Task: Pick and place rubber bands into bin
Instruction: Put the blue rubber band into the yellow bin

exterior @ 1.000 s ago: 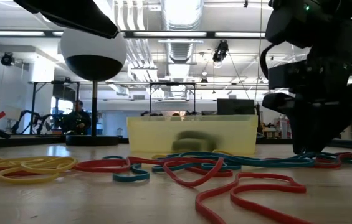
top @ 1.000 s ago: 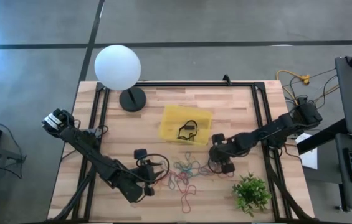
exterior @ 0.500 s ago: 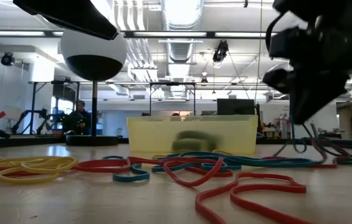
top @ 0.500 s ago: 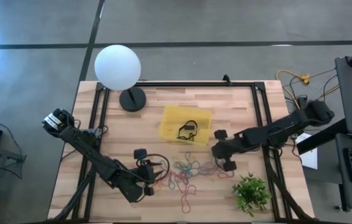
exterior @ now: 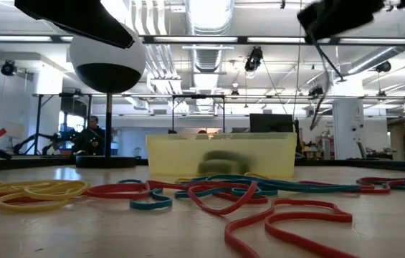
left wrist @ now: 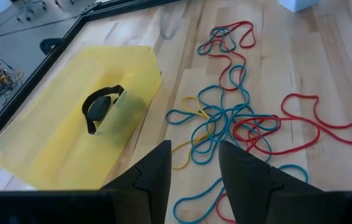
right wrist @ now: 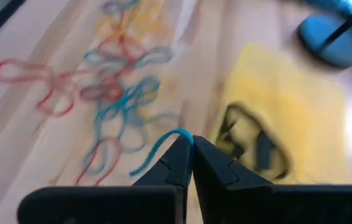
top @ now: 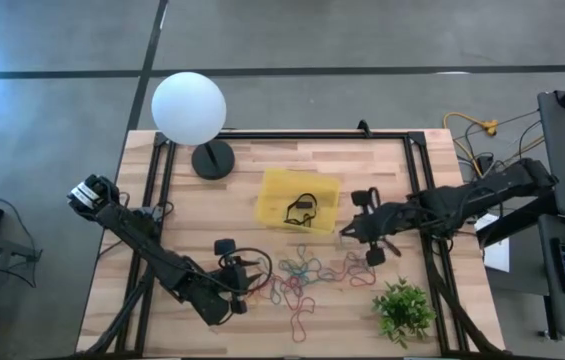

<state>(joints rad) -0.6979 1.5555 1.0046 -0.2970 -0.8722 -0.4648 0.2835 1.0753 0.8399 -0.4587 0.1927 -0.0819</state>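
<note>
Many coloured rubber bands (top: 307, 275) lie tangled on the wooden table, near its front edge; they also show in the left wrist view (left wrist: 232, 112) and the low view (exterior: 209, 190). The yellow bin (top: 297, 200) stands behind them with a black band (top: 302, 208) inside. My right gripper (top: 346, 229) is high above the table, right of the bin, and shut on a blue rubber band (right wrist: 163, 146). My left gripper (left wrist: 194, 168) stands open, well above the pile's left side, with nothing between its fingers. My right gripper pinches the blue rubber band at the top of its loop (right wrist: 180, 133), between its two fingertips. The fingers slant down from the table's right side. The band hangs slack below them, lifted off the table; a thin strand (exterior: 324, 72) trails under the gripper in the low view.
A white globe lamp (top: 189, 108) on a black base (top: 212, 158) stands at the far left. A small green plant (top: 402, 308) sits at the near right. Black rails (top: 422, 180) run along the table's sides and far edge.
My right gripper has risen steeply from the right side of the pile and tipped from pointing down to a shallower slant. It has drawn a blue band up off the table. In the low view it has climbed almost out of the picture's top.
</note>
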